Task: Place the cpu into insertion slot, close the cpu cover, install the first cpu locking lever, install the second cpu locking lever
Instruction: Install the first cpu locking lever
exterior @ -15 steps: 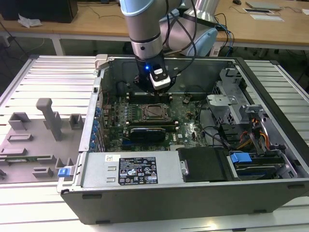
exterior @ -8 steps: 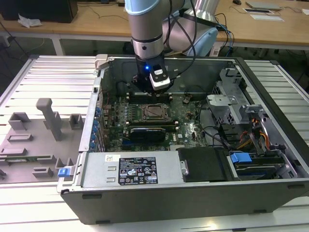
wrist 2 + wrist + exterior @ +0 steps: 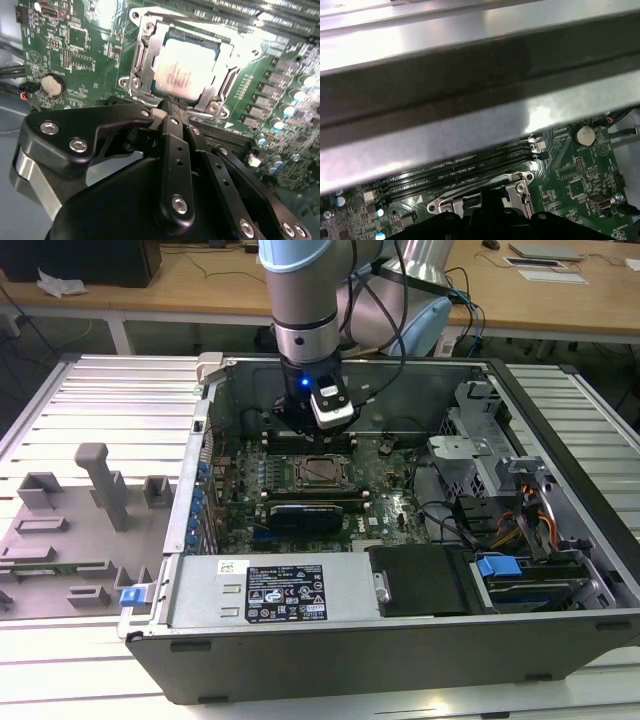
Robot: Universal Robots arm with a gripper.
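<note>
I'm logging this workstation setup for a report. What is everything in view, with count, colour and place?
computer case: one, grey and black, open on the slatted table.
green circuit board: one, on the case floor.
cpu: one, silvery, seated in the insertion slot.
cpu cover: one, silver frame, lying down around the cpu.
coin battery: one, silver, on the board.
memory slots: several, black, beside the socket.
drive cage: one, grey, at the exterior view's right.
blue tabs: two, one by the cables, one at the case's front-left corner.
grey holder tray: one, at the exterior view's left.
wooden desks: behind.
arm: one, silver and blue, over the case.
tool: one, black, tip by the socket edge, fingers together.
</note>
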